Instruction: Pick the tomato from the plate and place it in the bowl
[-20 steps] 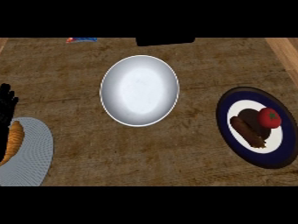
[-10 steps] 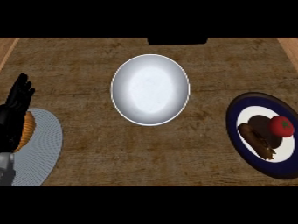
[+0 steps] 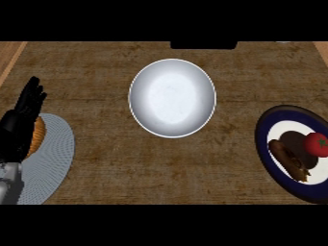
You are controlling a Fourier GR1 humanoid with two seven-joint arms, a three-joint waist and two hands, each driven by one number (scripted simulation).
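Tomato (image 3: pixel 320 144) on navy-rimmed plate (image 3: pixel 263 137), right; white bowl (image 3: pixel 172 97) centre; left hand (image 3: pixel 15 126) resting, fingers straight, holding nothing.

Orange food (image 3: pixel 38 137) half behind left robot hand (image 3: pixel 17 123)

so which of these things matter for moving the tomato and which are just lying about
For the job:
tomato
dark-rimmed plate under it
white bowl

Lying about:
brown food beside the tomato
grey plate at left
orange-brown food on it
left hand, open, resting there
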